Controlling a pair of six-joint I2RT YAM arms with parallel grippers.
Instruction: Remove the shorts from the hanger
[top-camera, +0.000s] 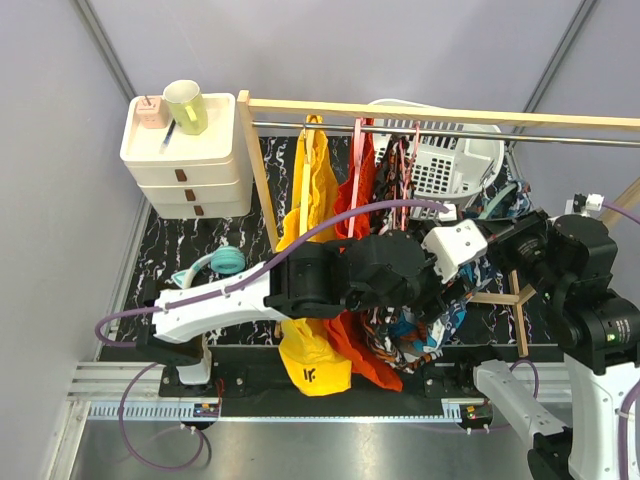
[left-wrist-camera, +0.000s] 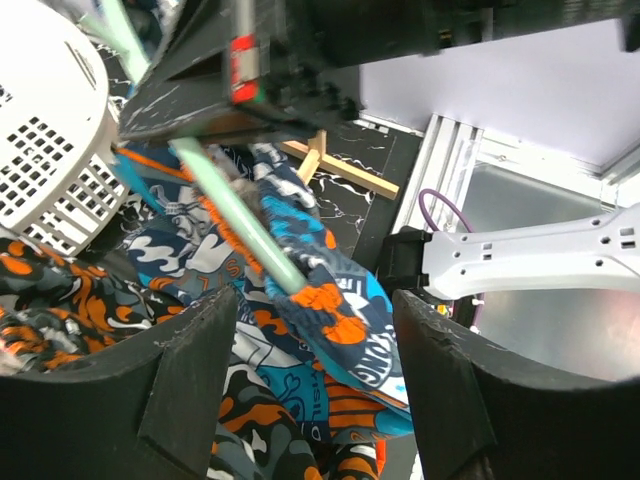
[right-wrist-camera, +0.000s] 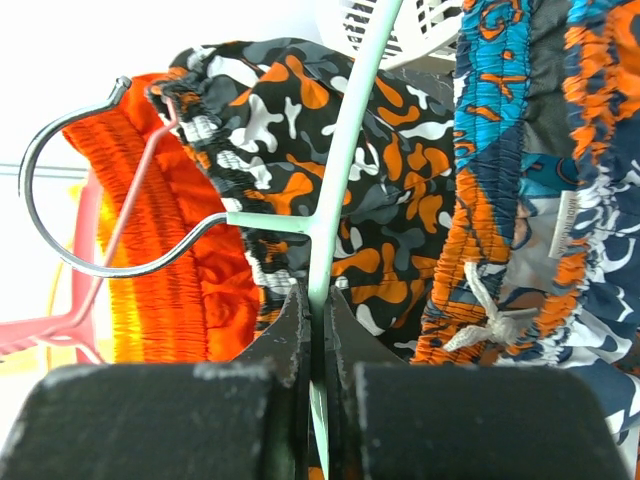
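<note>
My right gripper (right-wrist-camera: 318, 305) is shut on the pale green hanger (right-wrist-camera: 335, 170), pinching its long bar just beside the neck of the metal hook (right-wrist-camera: 60, 200). The dark grey shorts with orange and white blotches (right-wrist-camera: 400, 210) hang behind the bar. The blue/teal and orange shorts (right-wrist-camera: 520, 190) hang to their right. My left gripper (left-wrist-camera: 315, 375) is open, its jaws wide apart on either side of a fold of the blue/teal shorts (left-wrist-camera: 345, 320). One green hanger arm (left-wrist-camera: 240, 225) slants down into that fold. The grey shorts (left-wrist-camera: 60, 300) lie at the left. In the top view both patterned shorts (top-camera: 432, 335) bunch between the arms.
Plain yellow shorts (top-camera: 315, 200) and orange-red shorts (top-camera: 360, 190) hang from the rail (top-camera: 450, 128) on a wooden frame. A white laundry basket (top-camera: 445, 160) stands behind. A white drawer unit (top-camera: 185, 165) with a green mug (top-camera: 187, 105) is at the back left. A red hanger (right-wrist-camera: 50, 325) hangs nearby.
</note>
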